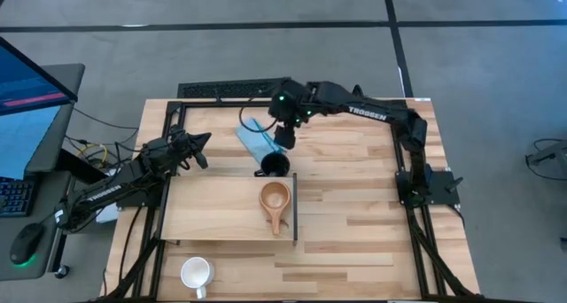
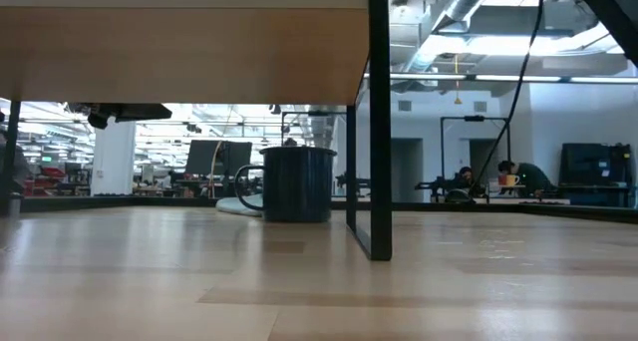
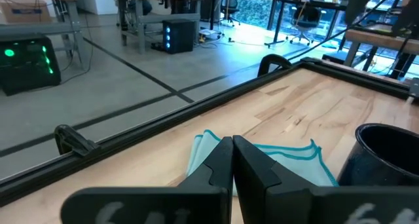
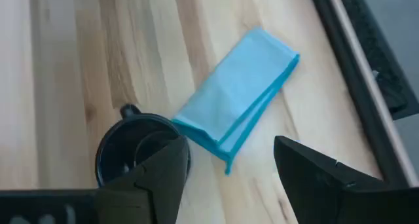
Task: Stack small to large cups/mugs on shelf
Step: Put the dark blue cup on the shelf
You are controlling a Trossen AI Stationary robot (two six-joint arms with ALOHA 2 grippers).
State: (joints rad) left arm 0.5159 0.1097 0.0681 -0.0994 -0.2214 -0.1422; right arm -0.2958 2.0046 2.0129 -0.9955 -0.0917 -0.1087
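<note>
White mug (image 1: 196, 272) is set on the table (image 1: 354, 241) in front. Wood cup (image 1: 275, 198) is on the shelf (image 1: 213, 210). Black mug (image 1: 275, 166) sits behind, w/ right gripper (image 1: 283, 136) held open above. Left gripper (image 3: 232, 162) is closed.

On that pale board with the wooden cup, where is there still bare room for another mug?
The shelf is bare from its left end up to the wooden cup, which sits by the dark-strip edge. Just behind that end it is crowded: black mug, blue cloth, right gripper.
</note>
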